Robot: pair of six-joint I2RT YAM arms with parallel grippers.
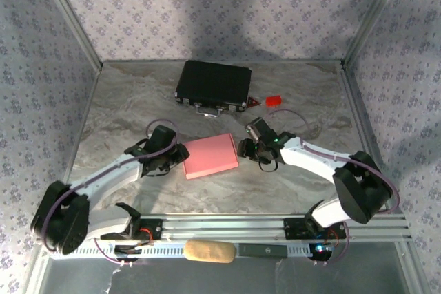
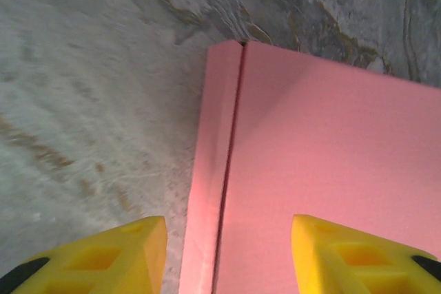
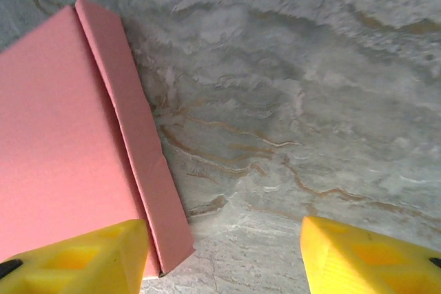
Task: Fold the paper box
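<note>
- the paper box (image 1: 211, 156) is folded shut and lies flat in the middle of the table (image 1: 131, 101), between the two claws.
- the left gripper (image 2: 227, 231) is open over the box's left edge, holding nothing.
- the right gripper (image 3: 224, 232) is open too, at the box's right edge.

no readable text, labels or numbers coming through anywhere. paper box (image 1: 211, 156) is showing plain pink faces; black case (image 1: 212, 84) behind the paper box is coming out too small to read.
</note>
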